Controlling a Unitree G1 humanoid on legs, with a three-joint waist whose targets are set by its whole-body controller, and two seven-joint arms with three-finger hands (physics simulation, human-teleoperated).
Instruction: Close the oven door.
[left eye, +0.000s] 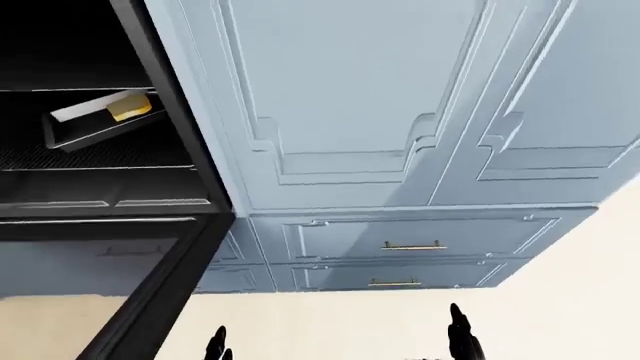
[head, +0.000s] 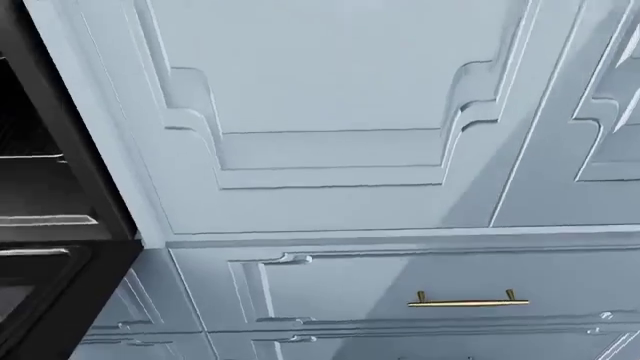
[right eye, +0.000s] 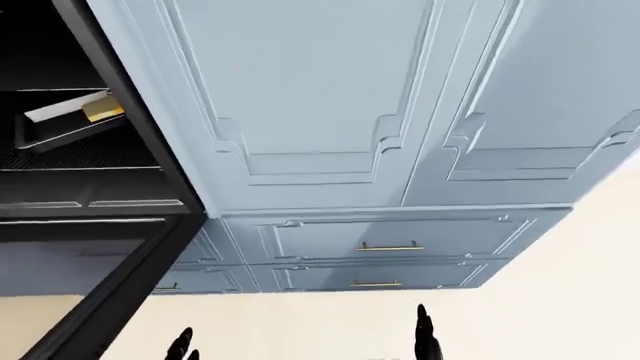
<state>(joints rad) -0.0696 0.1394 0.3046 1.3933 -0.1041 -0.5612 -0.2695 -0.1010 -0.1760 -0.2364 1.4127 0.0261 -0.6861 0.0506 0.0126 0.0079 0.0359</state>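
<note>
No text, label, brand, number or sign is showing anywhere in these views. The blue cabinets (left eye: 380, 112), the drawers (left eye: 420, 238) and the open oven (left eye: 90, 150) are carrying no readable marks. The tray (left eye: 95, 120) inside the oven is showing none either.

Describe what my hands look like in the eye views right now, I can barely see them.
Only fingertips show at the bottom edge of the left-eye view: the left hand and right hand appear as slim, glossy black, pointed fingers against the cream floor. No arms, cables, markings or sleeves are visible.
</note>
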